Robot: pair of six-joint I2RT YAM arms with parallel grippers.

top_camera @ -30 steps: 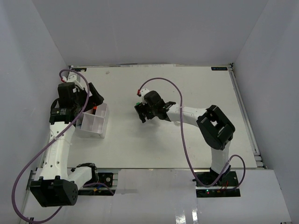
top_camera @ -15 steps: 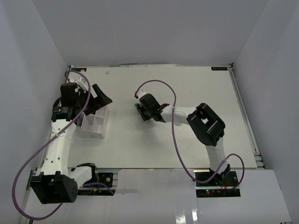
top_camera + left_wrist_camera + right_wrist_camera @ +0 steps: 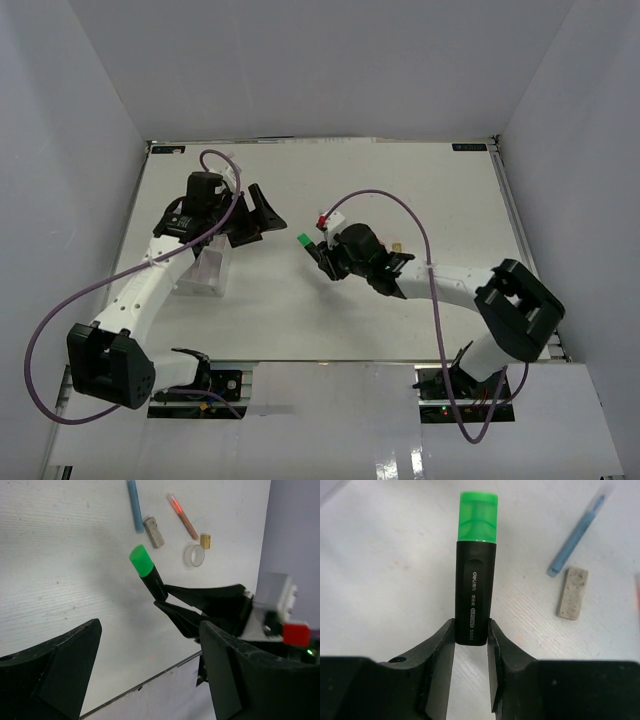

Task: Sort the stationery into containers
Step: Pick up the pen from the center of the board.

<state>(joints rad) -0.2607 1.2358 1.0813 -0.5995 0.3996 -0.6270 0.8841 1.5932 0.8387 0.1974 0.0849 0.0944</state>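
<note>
Green-capped highlighter [image 3: 476, 580] is clamped by its black tail in the right gripper [image 3: 471, 630] jaws, over mid-worktop [image 3: 420, 190], cap pointing toward the left arm. Right arm lies stretched low, leftward. Left gripper [image 3: 262, 218] jaws are spread wide, its arm reaching past the organizer tray [image 3: 205, 275].

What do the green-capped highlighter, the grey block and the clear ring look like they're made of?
The highlighter: likely hard plastic, matte black barrel with white print, translucent green cap. The grey block: probably a rubber eraser, dull and speckled. The ring: seems clear tape or plastic; the table shows through it.
</note>
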